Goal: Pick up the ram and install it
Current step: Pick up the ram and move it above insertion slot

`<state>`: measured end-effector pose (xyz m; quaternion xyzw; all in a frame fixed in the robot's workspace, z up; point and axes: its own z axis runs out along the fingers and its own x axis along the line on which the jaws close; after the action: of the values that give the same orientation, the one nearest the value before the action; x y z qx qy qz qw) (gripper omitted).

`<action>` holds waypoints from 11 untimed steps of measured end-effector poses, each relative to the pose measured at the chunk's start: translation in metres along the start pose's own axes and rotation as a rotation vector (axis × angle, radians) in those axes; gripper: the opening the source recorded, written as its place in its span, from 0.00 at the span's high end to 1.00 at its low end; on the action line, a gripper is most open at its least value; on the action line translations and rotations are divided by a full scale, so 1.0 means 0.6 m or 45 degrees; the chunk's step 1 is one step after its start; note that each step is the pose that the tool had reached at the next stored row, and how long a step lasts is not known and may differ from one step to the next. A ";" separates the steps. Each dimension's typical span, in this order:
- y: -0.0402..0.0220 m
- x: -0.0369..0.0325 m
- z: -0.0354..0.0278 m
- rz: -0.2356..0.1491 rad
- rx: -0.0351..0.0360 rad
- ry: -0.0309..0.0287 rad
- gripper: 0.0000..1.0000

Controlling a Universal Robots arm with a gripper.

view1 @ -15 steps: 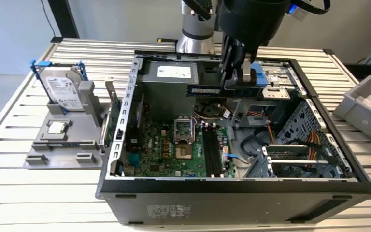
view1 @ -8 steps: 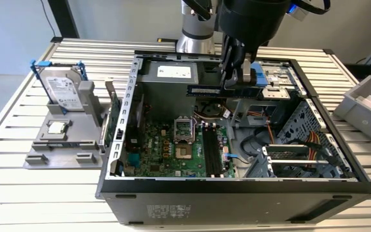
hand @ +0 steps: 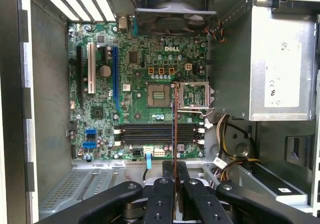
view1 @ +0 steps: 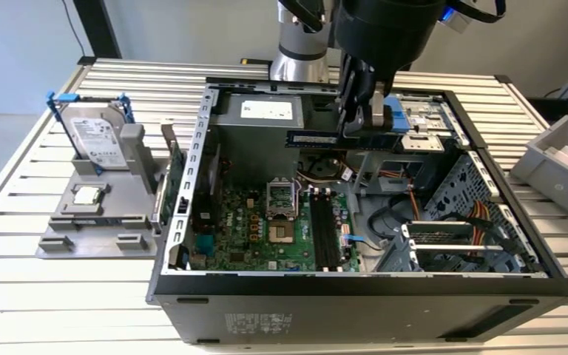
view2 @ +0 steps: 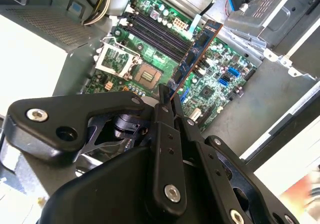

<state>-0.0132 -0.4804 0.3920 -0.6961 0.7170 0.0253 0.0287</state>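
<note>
While the gripper point(view1: 353, 129) hangs over the one open computer case point(view1: 363, 307), its fingers are clamped about the middle of the single ram point(view1: 313, 138). The stick juts out level from them, in the air above the motherboard point(view1: 254, 229) and clear of its four black memory slots point(view1: 325, 231). One hard drive point(view1: 97, 137) stands on the table point(view1: 67, 296), at the exterior view's left of the case.

The gripper point(view2: 167, 98) is matt black, the ram point(view2: 200, 49) a smooth blue-green circuit board. The case point(view1: 363, 310) is matt grey sheet metal, the table point(view1: 67, 296) ribbed pale metal.
</note>
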 end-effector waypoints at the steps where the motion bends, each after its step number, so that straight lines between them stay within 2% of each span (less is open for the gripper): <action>1: 0.000 0.000 0.000 0.000 0.0000 0.0001 1.00; 5: 0.000 0.000 0.000 0.021 0.0016 0.0001 1.00; 11: 0.000 0.000 0.000 0.127 0.0097 0.0006 1.00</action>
<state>-0.0132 -0.4804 0.3920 -0.6592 0.7510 0.0238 0.0299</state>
